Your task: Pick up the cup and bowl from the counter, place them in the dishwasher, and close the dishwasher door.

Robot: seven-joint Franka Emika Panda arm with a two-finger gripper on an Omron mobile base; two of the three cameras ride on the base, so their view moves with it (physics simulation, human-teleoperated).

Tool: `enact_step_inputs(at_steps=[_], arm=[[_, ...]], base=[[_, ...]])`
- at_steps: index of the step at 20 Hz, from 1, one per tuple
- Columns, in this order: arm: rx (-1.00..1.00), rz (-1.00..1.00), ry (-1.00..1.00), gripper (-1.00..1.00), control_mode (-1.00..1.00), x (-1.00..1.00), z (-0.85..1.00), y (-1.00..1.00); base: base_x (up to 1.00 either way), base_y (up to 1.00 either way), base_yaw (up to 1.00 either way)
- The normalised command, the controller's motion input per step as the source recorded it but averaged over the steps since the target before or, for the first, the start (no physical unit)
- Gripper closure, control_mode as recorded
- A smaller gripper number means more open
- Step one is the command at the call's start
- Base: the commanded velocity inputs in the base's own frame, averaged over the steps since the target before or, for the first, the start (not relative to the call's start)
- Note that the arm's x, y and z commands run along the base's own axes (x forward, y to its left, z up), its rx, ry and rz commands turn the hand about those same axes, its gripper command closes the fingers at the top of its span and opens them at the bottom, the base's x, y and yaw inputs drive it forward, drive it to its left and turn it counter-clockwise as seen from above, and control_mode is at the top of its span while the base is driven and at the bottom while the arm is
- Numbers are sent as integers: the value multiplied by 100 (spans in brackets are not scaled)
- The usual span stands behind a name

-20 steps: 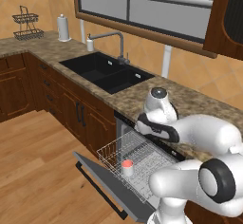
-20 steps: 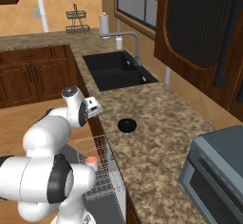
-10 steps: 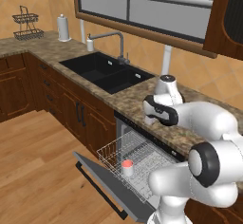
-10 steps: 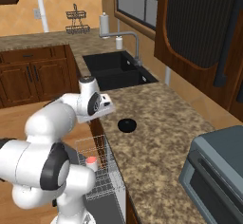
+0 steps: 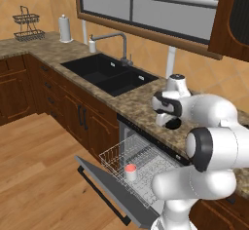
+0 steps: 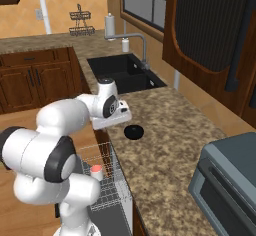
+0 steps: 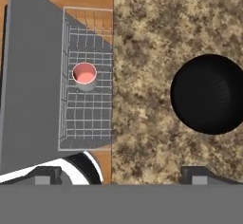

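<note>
The bowl (image 7: 207,94) sits upright on the counter (image 7: 142,52), near its front edge and directly above the dishwasher (image 5: 127,141). The cup (image 7: 85,76) stands upright in the white wire rack (image 7: 88,118), pulled out over the lowered dishwasher door (image 7: 33,95). My gripper (image 7: 121,174) hangs above the counter edge, between bowl and rack, its fingers spread wide with nothing in them. Farther left along the counter lies the black sink (image 5: 109,73).
</note>
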Motion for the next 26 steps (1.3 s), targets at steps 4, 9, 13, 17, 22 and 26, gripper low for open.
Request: enact_step_inputs(at_steps=[4,9,13,17,22,26], arm=[[0,0,9,-100,-100,23,-24,-17],[0,0,4,-100,-100,30,-20,-25],[0,0,5,-100,-100,24,-27,-9],[0,0,1,-100,-100,28,-32,0],[0,0,0,-100,-100,38,-26,0],[0,2,1,-100,-100,30,-26,-7]], base=[[0,0,0],[0,0,0],[0,0,0],[0,0,0],[0,0,0],[0,0,0]])
